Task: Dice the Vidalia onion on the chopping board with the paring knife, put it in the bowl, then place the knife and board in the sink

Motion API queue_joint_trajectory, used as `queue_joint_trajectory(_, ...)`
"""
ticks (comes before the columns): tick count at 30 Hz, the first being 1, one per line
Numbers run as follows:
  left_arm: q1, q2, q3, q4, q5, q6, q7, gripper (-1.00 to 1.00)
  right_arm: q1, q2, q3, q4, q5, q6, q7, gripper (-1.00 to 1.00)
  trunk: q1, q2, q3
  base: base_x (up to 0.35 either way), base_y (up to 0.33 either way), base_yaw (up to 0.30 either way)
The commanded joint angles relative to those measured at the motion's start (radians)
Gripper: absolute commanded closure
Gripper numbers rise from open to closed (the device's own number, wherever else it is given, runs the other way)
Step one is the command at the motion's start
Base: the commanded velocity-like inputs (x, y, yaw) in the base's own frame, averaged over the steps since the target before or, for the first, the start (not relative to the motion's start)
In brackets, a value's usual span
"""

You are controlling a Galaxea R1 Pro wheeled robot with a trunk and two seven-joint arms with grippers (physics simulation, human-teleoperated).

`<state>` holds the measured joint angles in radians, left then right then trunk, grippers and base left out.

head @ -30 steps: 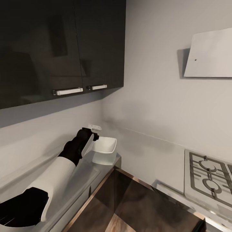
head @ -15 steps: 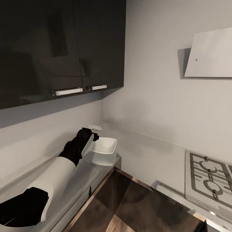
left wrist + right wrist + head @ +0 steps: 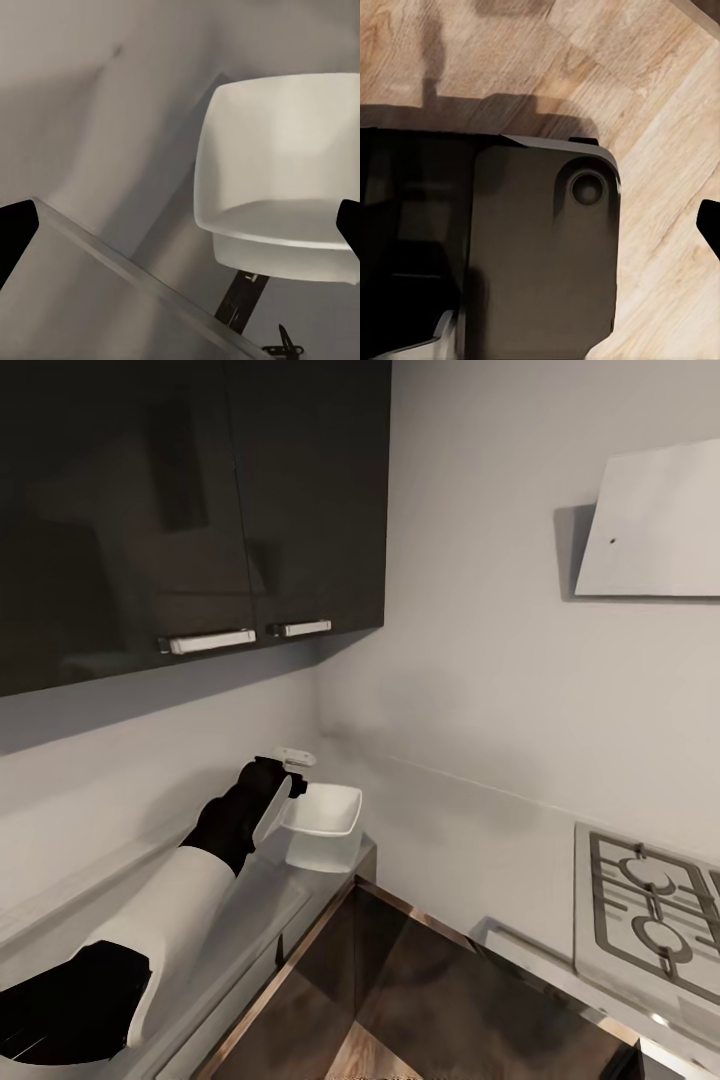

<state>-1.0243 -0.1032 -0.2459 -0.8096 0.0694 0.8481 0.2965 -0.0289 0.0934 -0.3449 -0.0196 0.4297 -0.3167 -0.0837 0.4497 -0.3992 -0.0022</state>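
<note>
Reaching left claw beside bowl, countertop corner

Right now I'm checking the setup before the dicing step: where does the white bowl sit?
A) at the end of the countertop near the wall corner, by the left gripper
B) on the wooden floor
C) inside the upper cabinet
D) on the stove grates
A: in the head view the white bowl rests at the end of the grey countertop by the wall corner, just beyond the left gripper.
</note>
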Motion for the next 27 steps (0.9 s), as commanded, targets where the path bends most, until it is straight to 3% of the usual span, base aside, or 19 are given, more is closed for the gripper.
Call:
queue_joint_trajectory(1, 0.000, 0.000, -0.003, 0.000, 0.007, 0.003, 0.007, -1.00, 0.000, 0.000, -0.006, 0.001, 0.011, -0.002, -0.005, -1.00, 0.000, -0.001, -0.002, 0.000, 0.000, 0.000)
queue_joint_trajectory(27, 0.000, 0.000, -0.003, 0.012, 0.007, 0.003, 0.007, -1.00, 0.000, 0.000, -0.006, 0.001, 0.011, -0.002, -0.005, -1.00, 0.000, -0.001, -0.023, 0.020, 0.000, 0.000)
